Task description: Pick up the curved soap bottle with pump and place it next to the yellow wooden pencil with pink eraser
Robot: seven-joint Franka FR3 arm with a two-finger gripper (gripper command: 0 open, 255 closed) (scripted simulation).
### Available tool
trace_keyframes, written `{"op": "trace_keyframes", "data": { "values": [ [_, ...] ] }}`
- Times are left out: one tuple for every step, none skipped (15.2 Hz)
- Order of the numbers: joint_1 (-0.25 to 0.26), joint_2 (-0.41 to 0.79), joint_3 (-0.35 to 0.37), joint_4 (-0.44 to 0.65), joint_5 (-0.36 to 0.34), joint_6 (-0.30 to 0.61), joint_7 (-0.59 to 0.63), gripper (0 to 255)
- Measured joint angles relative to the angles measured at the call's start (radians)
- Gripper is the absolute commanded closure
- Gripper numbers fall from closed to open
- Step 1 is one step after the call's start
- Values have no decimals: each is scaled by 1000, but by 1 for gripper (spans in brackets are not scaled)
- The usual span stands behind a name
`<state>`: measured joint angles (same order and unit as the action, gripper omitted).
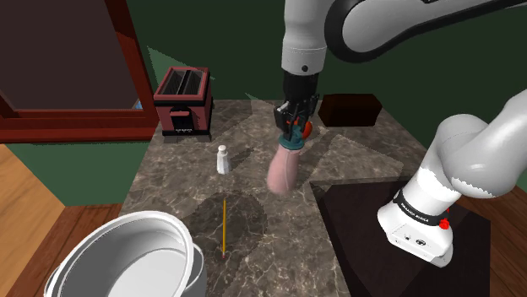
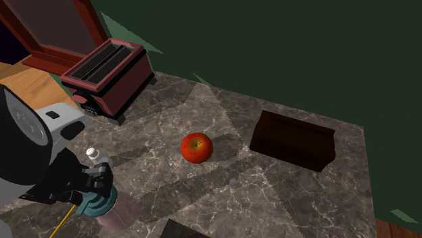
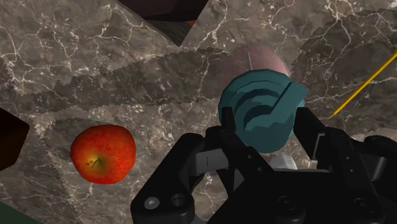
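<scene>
Finding: the jaws were pinching the teal pump head of the pale pink curved soap bottle (image 1: 283, 169). The bottle hung tilted beneath them and appeared clear of the dark marble tabletop (image 1: 355, 156). The thin yellow pencil (image 1: 224, 226) lay flat below the jaws, on the side opposite the red apple (image 3: 103, 153) and apart from the bottle. Judgement: the carry should run toward the pencil, with set-down alongside its long axis.

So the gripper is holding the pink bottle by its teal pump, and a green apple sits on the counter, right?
Not quite: the apple is red, not green, as the second exterior view shows. The rest is right: the gripper holds the pink bottle by its teal pump.
</scene>
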<state>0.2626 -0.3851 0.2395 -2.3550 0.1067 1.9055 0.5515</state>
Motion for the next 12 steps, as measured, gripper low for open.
{"op": "trace_keyframes", "data": {
  "values": [
    [0,3,1,-12,0,15,0,255],
    [1,7,3,-24,1,30,1,255],
    [1,12,4,-30,1,42,2,255],
    [0,20,6,-42,0,62,1,255],
    [0,22,6,-50,1,72,1,255],
    [0,23,6,-53,1,76,1,255],
    [0,23,6,-56,1,78,0,255],
    [0,23,6,-57,1,79,0,255],
    [0,22,6,-57,1,80,0,255],
    [0,22,6,-58,1,80,0,255],
    [0,22,6,-58,1,80,0,255],
    [0,22,6,-58,1,81,0,0]
  ]
}}
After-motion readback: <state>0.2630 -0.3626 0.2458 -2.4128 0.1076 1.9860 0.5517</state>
